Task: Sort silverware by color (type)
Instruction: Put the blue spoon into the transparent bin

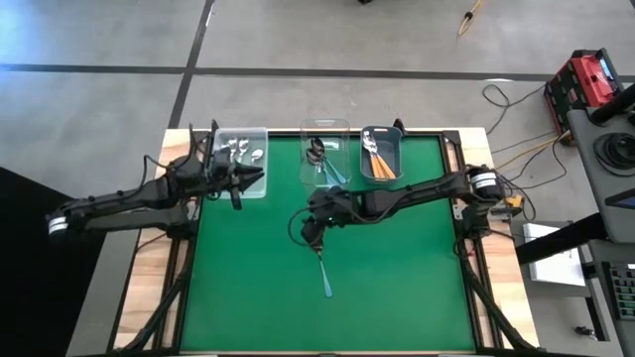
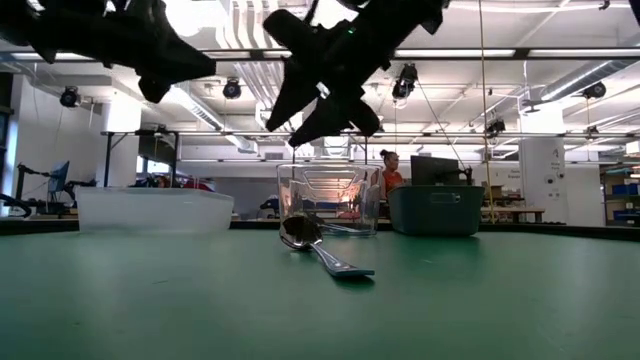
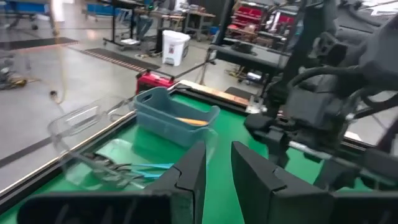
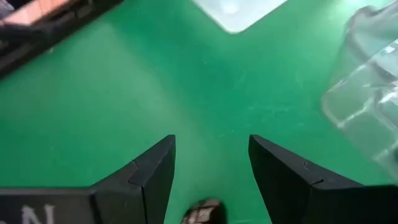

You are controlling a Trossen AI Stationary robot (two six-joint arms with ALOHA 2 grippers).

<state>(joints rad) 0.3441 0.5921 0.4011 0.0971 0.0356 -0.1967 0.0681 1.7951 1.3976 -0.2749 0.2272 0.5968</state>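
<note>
One green mat (image 1: 397,288) covers the table, framed by a pale wooden edge, and around it we see grey concrete floor crossed by dark lines, with cables and a red case off to one side. Level with the tabletop, we look into a workshop with ceiling lamps, pipes and shelving, and a person in an orange top (image 2: 388,172) stands far behind the bins.

Along the far edge of the mat stand three bins. The left clear bin (image 1: 244,159) holds silver spoons, the middle clear bin (image 1: 325,149) holds spoons with blue-teal handles, and the grey bin (image 1: 381,151) holds spoons with orange handles.

On the open mat lies a single spoon (image 1: 323,273), its dark metal bowl towards the bins and its thin blue-teal handle pointing towards the near edge. In the low view its bowl rests on the mat and catches a glint.

We find the right gripper (image 1: 316,236) hanging just above the bowl end of that spoon, its fingers partly open and nothing between them. The left gripper (image 1: 238,183) hovers at the near edge of the left clear bin, its fingers (image 3: 189,177) drawn near together with a narrow gap and nothing pinched.
</note>
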